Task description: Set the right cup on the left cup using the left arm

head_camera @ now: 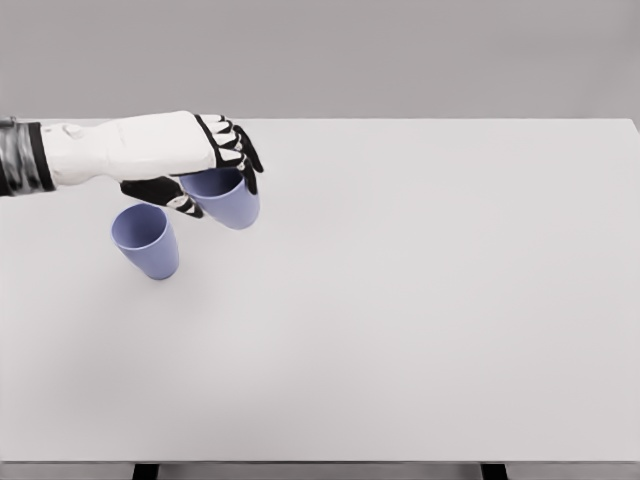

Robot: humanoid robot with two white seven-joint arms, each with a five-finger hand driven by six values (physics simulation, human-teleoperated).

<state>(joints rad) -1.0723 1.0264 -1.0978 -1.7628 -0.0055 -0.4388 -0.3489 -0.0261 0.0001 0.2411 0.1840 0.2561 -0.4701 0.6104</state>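
Where the tabletop [420, 330] meets the near edge, two dark leg tops show below it, one toward the left corner, one toward the right. The surface is pale grey-white and takes up most of the view.

Left half, well back from the near edge: the left cup [146, 242], lavender, stands alone on the tabletop, mouth up and facing the camera, its base nearer to us than its rim in the picture. Nothing touches it.

Just behind and to the right of it: the right cup [227, 200], same lavender colour, mouth up. It is gripped by the left hand [205, 160]. The black-and-white fingers [236, 147] curl over the far side of its rim, the thumb [170, 196] presses on the near left side. So the hand is clamped on this cup. The two cups are close, with a narrow gap between them; not stacked. Whether the held cup is clear of the surface or resting on it, cannot tell.

The white forearm runs in from the left edge of the picture, with a dark banded cuff at the frame border.

Far edge of the tabletop: a plain grey wall behind it.
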